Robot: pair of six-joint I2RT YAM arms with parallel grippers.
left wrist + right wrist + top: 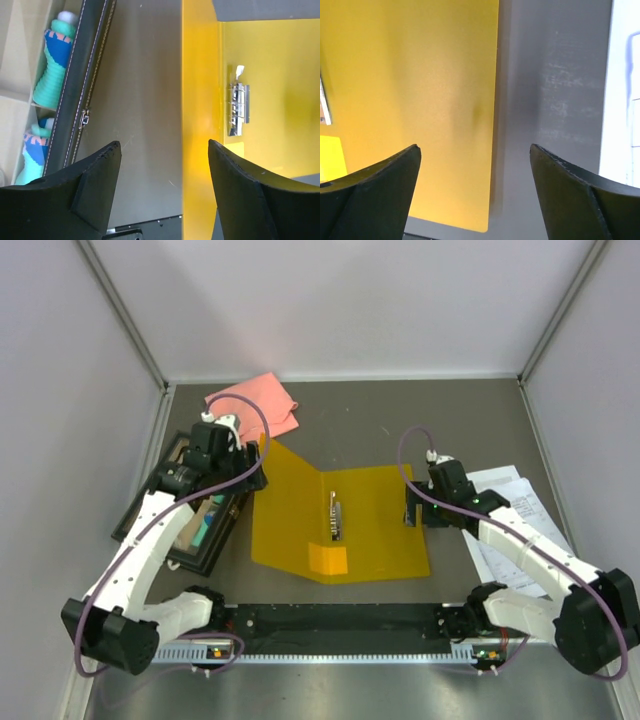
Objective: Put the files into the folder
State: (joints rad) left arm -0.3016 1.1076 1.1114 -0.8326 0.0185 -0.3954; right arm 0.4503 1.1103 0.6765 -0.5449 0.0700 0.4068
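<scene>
The yellow folder (375, 525) lies open on the table, its metal clip (335, 515) along the spine. Its left cover (285, 510) is tilted up. My left gripper (258, 462) is open at that cover's far left corner; in the left wrist view (164, 145) the cover's edge (192, 125) runs between the jaws. My right gripper (413, 505) is open over the folder's right edge (492, 115), empty (475, 147). The files (515, 505) are white printed sheets on the table right of the folder, partly under my right arm. They show at the right wrist view's edge (622, 90).
A pink cloth (255, 403) lies at the back left. A black-framed tray (190, 530) with teal bottles (52, 65) sits left of the folder, under my left arm. A black strip (340, 620) runs along the near edge. Grey walls enclose the table.
</scene>
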